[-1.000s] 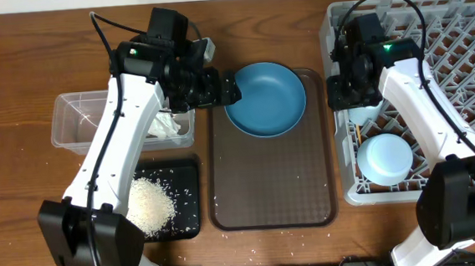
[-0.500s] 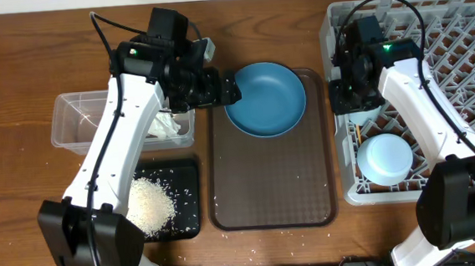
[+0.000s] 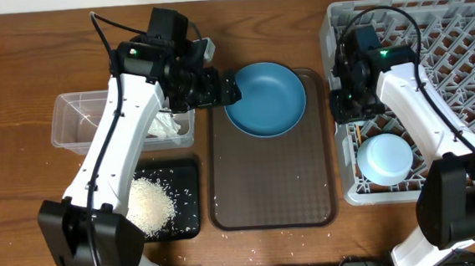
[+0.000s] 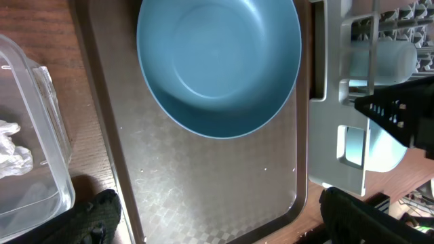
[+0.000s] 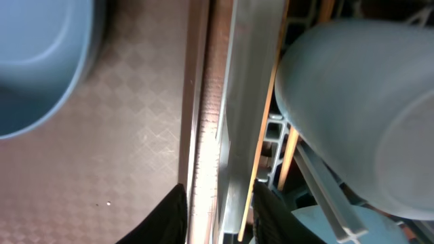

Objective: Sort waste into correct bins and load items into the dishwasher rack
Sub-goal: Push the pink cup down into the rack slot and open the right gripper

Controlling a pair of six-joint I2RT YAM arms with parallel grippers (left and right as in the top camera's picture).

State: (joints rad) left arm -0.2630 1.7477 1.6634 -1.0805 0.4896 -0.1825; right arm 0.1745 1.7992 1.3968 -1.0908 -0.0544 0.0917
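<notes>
Blue plate (image 3: 265, 99) lies just right of wide-open left gripper (image 3: 230, 90), upper centre; right gripper (image 5: 218, 213) straddles rack wall (image 5: 236, 102), grip unclear.

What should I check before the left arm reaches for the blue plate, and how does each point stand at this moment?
1. Left gripper open and empty: ok.
2. Blue plate lies free on the brown tray, with nothing on it: ok.
3. Left gripper is close to the plate's rim: ok.
4. Dishwasher rack has free pegs for the plate: ok, most of its right part is bare.
5. Right gripper is away from the rack's left side: not ok, it hangs over the left wall.
6. Right gripper holds nothing: cannot tell.
</notes>
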